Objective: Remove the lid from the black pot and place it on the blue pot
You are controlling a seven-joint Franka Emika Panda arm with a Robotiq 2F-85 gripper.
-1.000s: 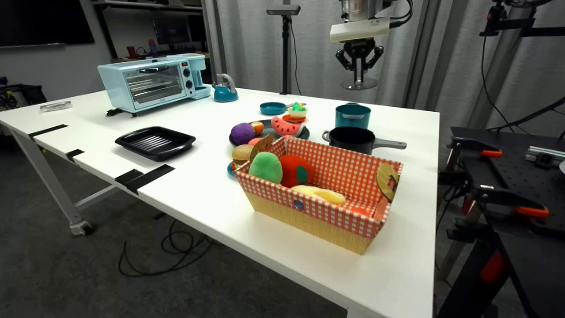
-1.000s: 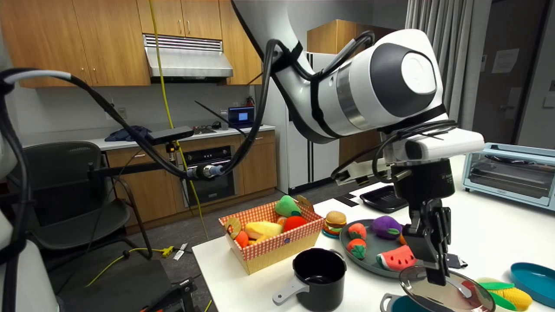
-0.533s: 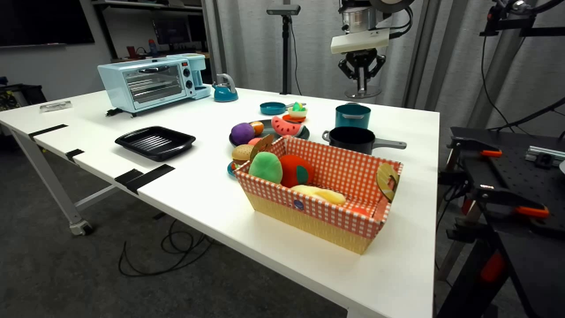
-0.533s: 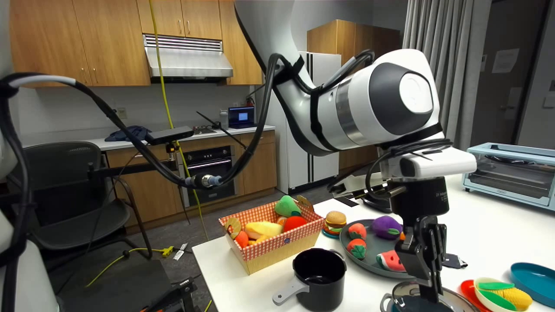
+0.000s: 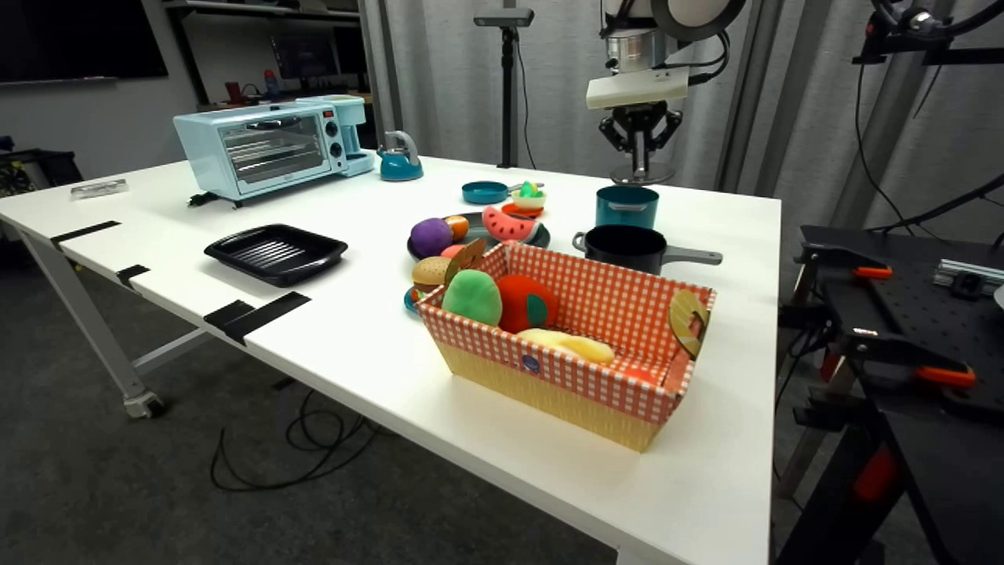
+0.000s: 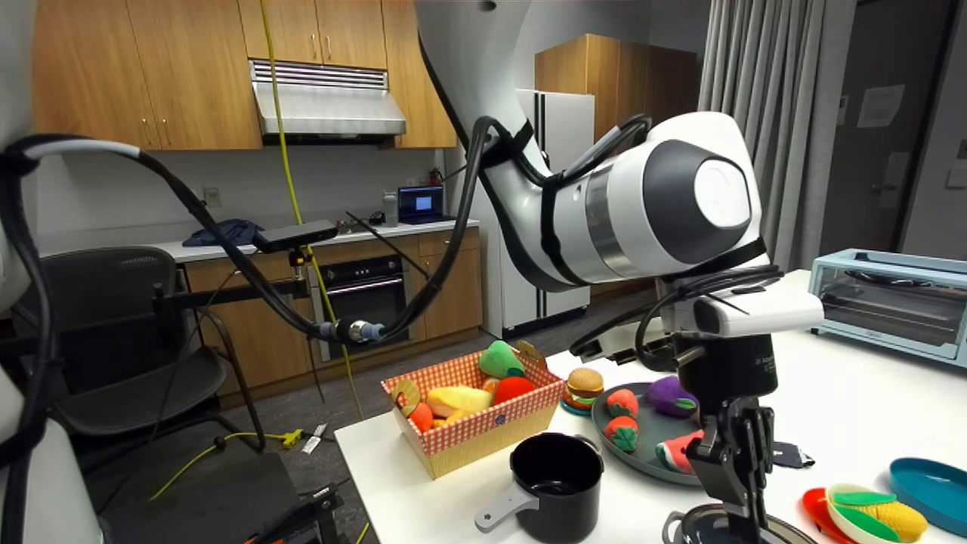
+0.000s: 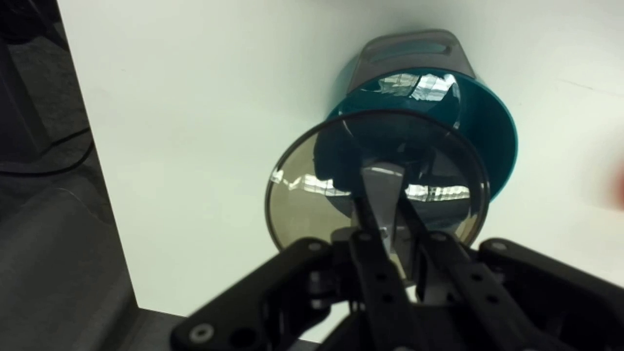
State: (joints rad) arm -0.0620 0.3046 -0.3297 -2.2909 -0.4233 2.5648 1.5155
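Note:
My gripper (image 7: 384,207) is shut on the grey upright handle of a round clear lid with a dark rim (image 7: 304,214). In an exterior view the lid (image 5: 642,175) hangs close over the teal-blue pot (image 5: 626,210), slightly to its right; I cannot tell whether they touch. In the wrist view the lid overlaps the near part of the blue pot (image 7: 499,129), whose far rim and grey side handle show. In an exterior view most of the blue pot is out of the picture. The black pot (image 6: 559,491) stands uncovered beside it, long grey handle outward.
A checkered basket (image 6: 483,419) with toy food stands near the black pot. A dark plate (image 6: 642,461) holds toy fruit. A small bowl with toy corn (image 6: 869,514) and a teal pan (image 6: 933,491) lie nearby. A black tray (image 5: 276,253) and toaster oven (image 5: 267,145) are farther off.
My gripper has come down with the lid, bringing it close over the blue pot. In an exterior view the lid has also shifted left. The pots have not moved.

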